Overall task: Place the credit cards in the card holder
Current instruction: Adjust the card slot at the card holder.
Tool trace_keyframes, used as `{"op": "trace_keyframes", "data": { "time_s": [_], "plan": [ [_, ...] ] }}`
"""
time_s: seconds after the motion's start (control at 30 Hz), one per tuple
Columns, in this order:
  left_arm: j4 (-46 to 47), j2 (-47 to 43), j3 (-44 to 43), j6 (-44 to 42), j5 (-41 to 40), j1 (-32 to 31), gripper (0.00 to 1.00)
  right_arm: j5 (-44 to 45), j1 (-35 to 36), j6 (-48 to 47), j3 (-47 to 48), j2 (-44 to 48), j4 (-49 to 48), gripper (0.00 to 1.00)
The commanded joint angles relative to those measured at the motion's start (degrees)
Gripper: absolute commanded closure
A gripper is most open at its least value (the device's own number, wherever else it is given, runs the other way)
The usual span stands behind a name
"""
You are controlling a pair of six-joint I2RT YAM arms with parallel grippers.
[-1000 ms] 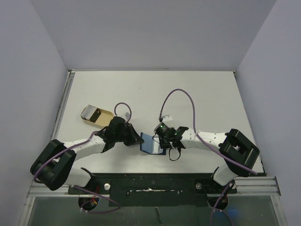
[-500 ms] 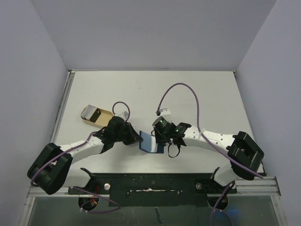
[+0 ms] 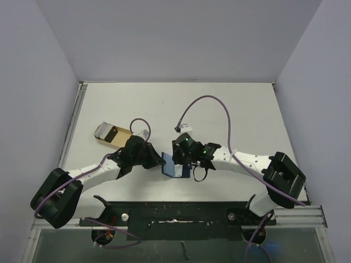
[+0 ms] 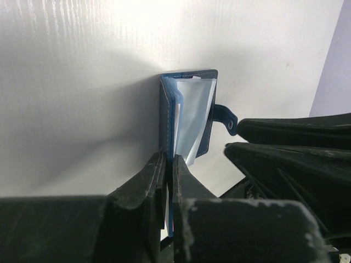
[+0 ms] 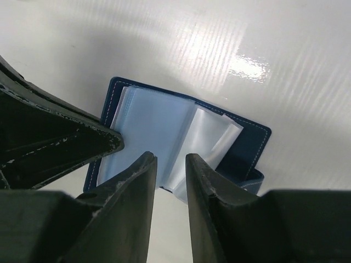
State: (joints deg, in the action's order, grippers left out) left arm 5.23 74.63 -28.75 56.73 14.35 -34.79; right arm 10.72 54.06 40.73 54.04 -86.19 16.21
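The navy card holder [image 3: 174,167] is open near the table's front, with pale clear sleeves fanned inside. My left gripper [image 3: 157,161] is shut on its left cover [image 4: 164,115] and holds that cover up on edge. The snap tab [image 4: 226,118] sticks out to the right. My right gripper [image 3: 182,160] hovers over the sleeves [image 5: 164,123] with its jaws a little apart, and nothing is pinched between them [image 5: 170,163]. A tan open box lies far to the left. The black card is in it.
A grey strip [image 3: 101,130] lies against the tan box at the left of the white table [image 3: 219,109]. Grey walls stand round three sides. The purple cables arch above both arms. The left fingers [image 5: 66,148] show close beside the right ones.
My right gripper has moved left and a little away, onto the open card holder. The card holder's left cover has shifted slightly left with my left gripper.
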Motion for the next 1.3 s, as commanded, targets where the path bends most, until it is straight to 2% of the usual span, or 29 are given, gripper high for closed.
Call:
{"op": "trace_keyframes", "data": {
  "time_s": [0.0,0.07,0.13,0.2,0.3,0.4,0.43,0.47,0.5,0.57,0.63,0.77,0.83,0.87,0.97,1.03,1.23,1.27],
  "plan": [
    [1.27,-2.03,-1.70,-0.47,-0.64,-0.10,0.97,-3.07,0.27,-0.32,-0.05,-2.49,-5.94,0.71],
    [1.61,-1.84,-1.59,-0.41,-0.28,-0.10,0.97,-3.67,0.34,-0.30,-0.17,-3.40,-6.51,0.72],
    [2.04,-1.49,-1.48,-0.26,0.07,-0.11,0.91,-4.07,0.17,-0.07,-0.69,-4.06,-7.45,0.72],
    [2.29,-1.21,-1.35,-0.13,0.20,-0.10,0.90,-4.36,0.17,0.01,-1.17,-4.89,-8.19,0.72],
    [3.43,-0.94,-1.03,-0.11,0.87,-0.06,1.00,-4.48,0.06,0.22,-1.60,-6.24,-8.55,0.73],
    [5.20,-1.12,-0.34,0.53,2.02,-0.04,1.00,-4.32,0.03,0.57,-2.15,-7.17,-8.94,0.73],
    [5.83,-1.19,-0.01,0.87,2.32,-0.02,0.98,-4.23,-0.08,0.61,-2.30,-7.37,-9.05,0.73],
    [6.40,-1.22,0.27,1.18,2.50,0.13,0.90,-4.15,-0.02,0.66,-2.50,-7.44,-9.23,0.74],
    [6.79,-1.31,0.54,1.39,2.52,0.12,0.88,-4.14,-0.07,0.73,-2.72,-7.61,-9.45,0.74],
    [7.68,-1.42,0.99,1.62,2.80,0.12,0.91,-4.13,-0.20,0.82,-3.03,-7.78,-9.69,0.74],
    [8.91,-1.34,1.42,1.71,3.37,0.22,1.00,-4.23,-0.19,0.96,-3.31,-7.94,-9.91,0.74],
    [11.49,-1.42,2.30,2.58,4.58,0.22,1.00,-4.38,-0.28,1.15,-3.89,-7.83,-10.30,0.74],
    [11.83,-1.42,2.43,2.81,4.56,0.24,0.90,-4.32,-0.28,1.19,-4.02,-7.80,-10.35,0.75],
    [12.08,-1.47,2.51,2.90,4.59,0.22,0.89,-4.31,-0.30,1.24,-4.11,-7.77,-10.48,0.75],
    [13.03,-1.81,2.94,3.11,4.88,0.24,0.91,-4.39,-0.32,1.40,-4.45,-7.67,-10.74,0.75],
    [14.07,-2.06,3.35,3.40,5.21,0.24,1.00,-4.39,-0.37,1.37,-4.59,-7.80,-10.95,0.75],
    [17.91,-2.38,4.44,4.39,7.06,0.28,1.00,-4.79,-0.57,1.54,-5.21,-8.06,-11.68,0.75],
    [18.33,-2.38,4.60,4.48,7.16,0.31,0.95,-4.83,-0.64,1.62,-5.26,-8.03,-11.77,0.75]
  ]
}}
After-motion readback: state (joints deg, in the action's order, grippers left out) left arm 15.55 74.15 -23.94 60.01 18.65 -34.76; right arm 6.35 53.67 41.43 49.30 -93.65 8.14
